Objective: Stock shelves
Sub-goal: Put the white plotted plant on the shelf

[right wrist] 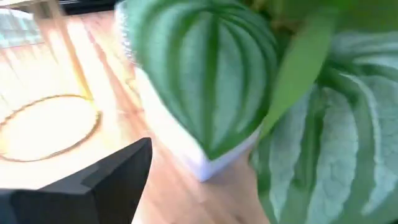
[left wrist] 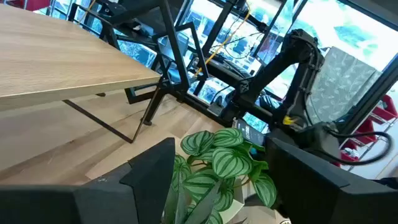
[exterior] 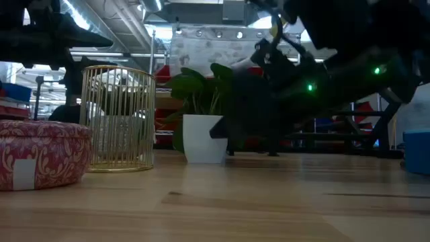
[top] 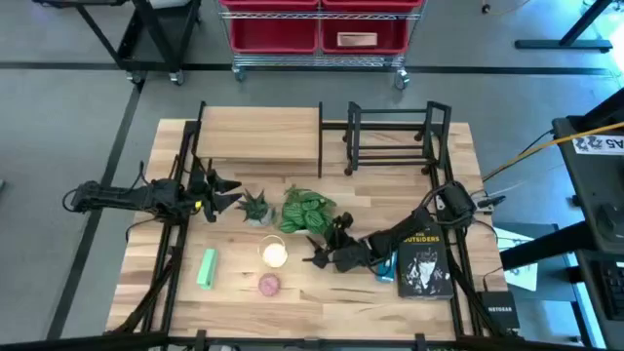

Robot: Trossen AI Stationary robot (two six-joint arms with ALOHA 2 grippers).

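My right pincer (top: pixel 322 250) is low over the worktop (top: pixel 322 304), just beside the leafy plant in the white pot (top: pixel 308 212), on the side away from the shelves. Jaws read as spread: in the right wrist view one dark finger (right wrist: pixel 99 180) sits wide of the pot (right wrist: pixel 205 163), and the striped leaves fill the frame. No grip yet, as far as I can see.

Key relation: the plant is straight ahead of this pincer, and the wood-topped shelf (top: pixel 259 138) lies beyond the plant on the same line. Black rack (top: pixel 392 138) is next to that shelf, further to my right.

Left pincer (top: pixel 222 191) hangs near the small spiky plant (top: pixel 255 207), fingers (left wrist: pixel 149 174) apart and empty; the leafy plant is further from it, so right is the nearer arm.

Pot stands upright, so I judge a side-on grip on the pot wall, below the leaves, fits best. Risk: leaves caught between the fingers.

Gold wire basket (top: pixel 275 254), patterned round tin (top: pixel 269 285) and book (top: pixel 425 263) all sit close by.
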